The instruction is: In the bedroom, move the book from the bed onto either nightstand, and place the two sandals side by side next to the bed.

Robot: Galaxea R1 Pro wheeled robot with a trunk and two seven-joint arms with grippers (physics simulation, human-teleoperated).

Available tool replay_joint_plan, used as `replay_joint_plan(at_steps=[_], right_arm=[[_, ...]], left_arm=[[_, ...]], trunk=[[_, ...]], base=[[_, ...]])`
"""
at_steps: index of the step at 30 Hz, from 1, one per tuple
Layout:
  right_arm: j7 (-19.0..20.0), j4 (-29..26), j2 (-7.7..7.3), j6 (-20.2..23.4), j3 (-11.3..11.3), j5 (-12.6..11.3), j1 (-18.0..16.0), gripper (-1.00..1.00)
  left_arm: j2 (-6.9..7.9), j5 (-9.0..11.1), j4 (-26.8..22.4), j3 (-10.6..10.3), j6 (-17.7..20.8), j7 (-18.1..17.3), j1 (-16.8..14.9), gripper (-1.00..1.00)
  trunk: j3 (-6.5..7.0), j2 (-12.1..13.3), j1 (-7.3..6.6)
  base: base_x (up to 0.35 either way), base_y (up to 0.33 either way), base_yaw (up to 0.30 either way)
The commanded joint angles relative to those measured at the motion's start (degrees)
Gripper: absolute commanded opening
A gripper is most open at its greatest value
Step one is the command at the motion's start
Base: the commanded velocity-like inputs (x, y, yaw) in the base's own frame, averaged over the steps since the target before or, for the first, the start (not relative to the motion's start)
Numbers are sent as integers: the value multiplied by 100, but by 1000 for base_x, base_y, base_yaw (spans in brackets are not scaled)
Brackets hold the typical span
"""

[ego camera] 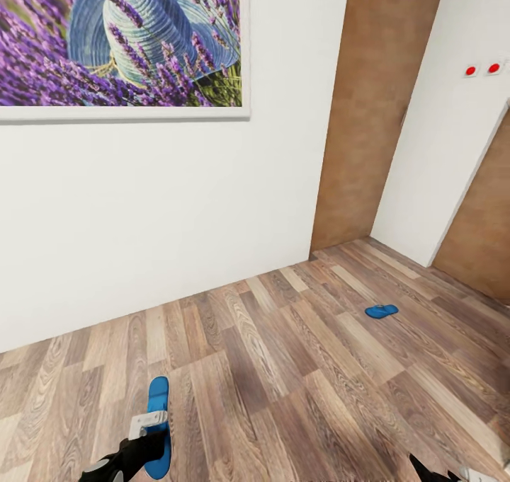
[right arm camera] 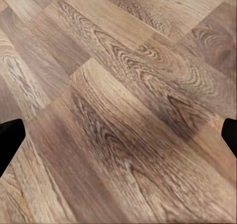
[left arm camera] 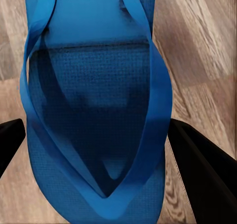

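Observation:
One blue sandal (ego camera: 159, 399) hangs low over the wood floor at the bottom left of the head view, with my left gripper (ego camera: 150, 439) shut on it. In the left wrist view this sandal (left arm camera: 94, 86) sits strap side up between the two black fingers (left arm camera: 202, 174), which press on its edges. The other blue sandal (ego camera: 381, 311) lies flat on the floor further off to the right, near the doorway corner. My right gripper (ego camera: 439, 476) is at the bottom right, open over bare planks (right arm camera: 121, 135). The book, the bed and the nightstand are out of view.
A white wall (ego camera: 142, 213) with a large lavender-and-hat picture (ego camera: 120, 36) stands straight ahead. A brown door (ego camera: 368, 114) is set in the corner to the right, beside a white wall piece with two red dots (ego camera: 482, 69). Wood-plank floor (ego camera: 283, 369) spreads between me and the walls.

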Motion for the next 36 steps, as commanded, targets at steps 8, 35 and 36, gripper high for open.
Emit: replay_joint_plan(at_steps=[8,35,36], right_arm=[[42,11,0,-2,-19,-22,-7,100],[42,12,0,-2,-19,-20,-7,100],[42,12,0,-2,-19,-21,-7,100]], left_arm=[[-1,50,-10,17,46,-25,0,-100],[-1,47,-10,22,29,-25,0,-100],[-1,46,-10,22,29,-25,0,-100]], trunk=[[-5,-2,-1],[-5,-2,-1],[-5,-2,-1]], base=[[0,0,-276],[91,72,-124],[207,147,0]])
